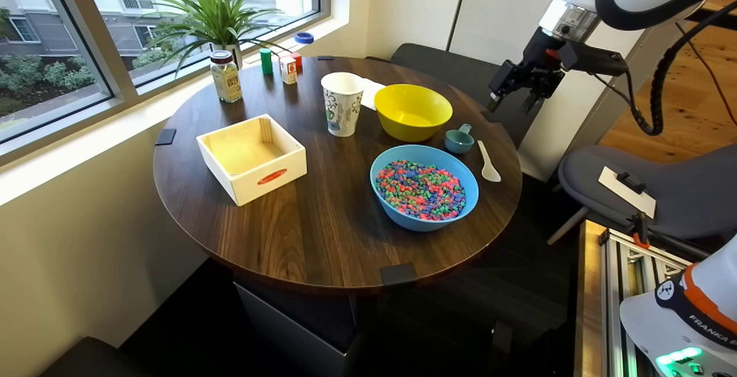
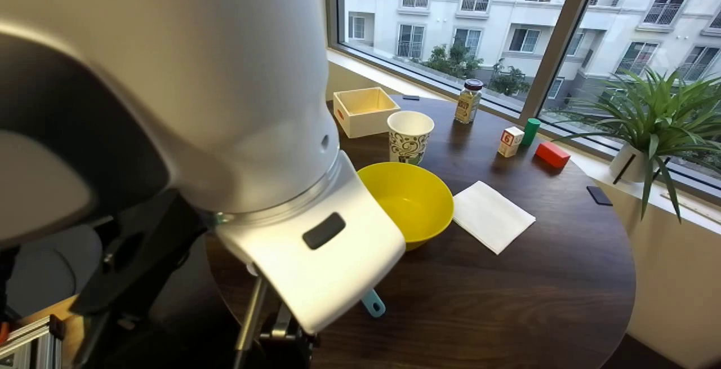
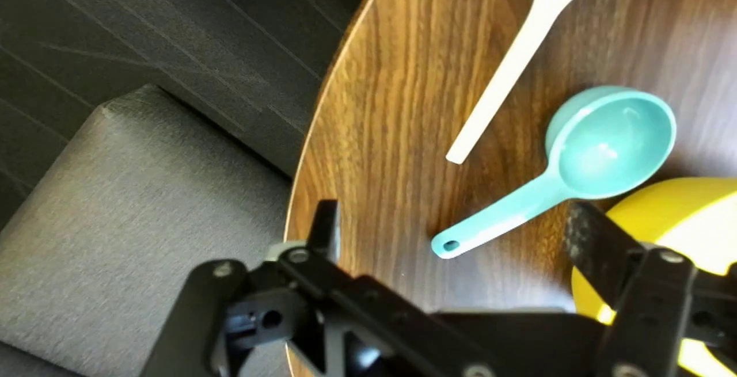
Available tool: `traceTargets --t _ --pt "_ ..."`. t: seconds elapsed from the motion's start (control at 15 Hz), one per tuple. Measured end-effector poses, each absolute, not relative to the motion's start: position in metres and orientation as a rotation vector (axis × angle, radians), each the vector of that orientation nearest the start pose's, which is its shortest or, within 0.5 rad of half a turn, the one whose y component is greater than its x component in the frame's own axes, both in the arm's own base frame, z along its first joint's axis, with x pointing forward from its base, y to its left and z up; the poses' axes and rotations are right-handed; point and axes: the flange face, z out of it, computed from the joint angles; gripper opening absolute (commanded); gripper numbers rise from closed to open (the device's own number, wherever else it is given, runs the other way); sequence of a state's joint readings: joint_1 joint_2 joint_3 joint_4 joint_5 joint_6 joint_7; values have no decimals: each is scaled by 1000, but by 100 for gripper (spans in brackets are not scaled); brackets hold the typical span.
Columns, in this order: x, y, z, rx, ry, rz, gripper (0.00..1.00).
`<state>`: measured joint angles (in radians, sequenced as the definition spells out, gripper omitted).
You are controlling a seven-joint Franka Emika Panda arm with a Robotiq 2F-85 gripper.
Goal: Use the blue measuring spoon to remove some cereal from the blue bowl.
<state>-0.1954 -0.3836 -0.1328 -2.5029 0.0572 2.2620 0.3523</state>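
The blue measuring spoon [image 1: 459, 141] lies on the round table between the yellow bowl and the blue bowl. It shows whole in the wrist view [image 3: 611, 145], cup up, handle pointing toward my jaws. In an exterior view only its handle [image 2: 373, 303] shows past my arm. The blue bowl [image 1: 413, 223] stands near the table edge and holds the multicoloured cereal [image 1: 423, 190]; both are out of the wrist view. My gripper [image 1: 511, 105] is open and empty, above the table edge. In the wrist view its jaws [image 3: 454, 210] stand wide apart, either side of the handle's end, touching nothing visible.
The yellow bowl [image 1: 405, 128] stands close beside the spoon, under my right finger in the wrist view. A white utensil [image 1: 488, 162] lies on the spoon's other side. A paper cup [image 1: 342, 106], wooden box [image 1: 270, 176], napkin [image 2: 494, 217] and jar [image 1: 226, 80] stand farther off.
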Motion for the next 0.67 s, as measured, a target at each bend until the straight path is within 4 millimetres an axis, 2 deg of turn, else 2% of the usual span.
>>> traceTargets --t 0.2,0.67 --pt "422 -137 423 -2817 1071 -204 100" --pt "426 -139 422 -2768 1118 -193 100"
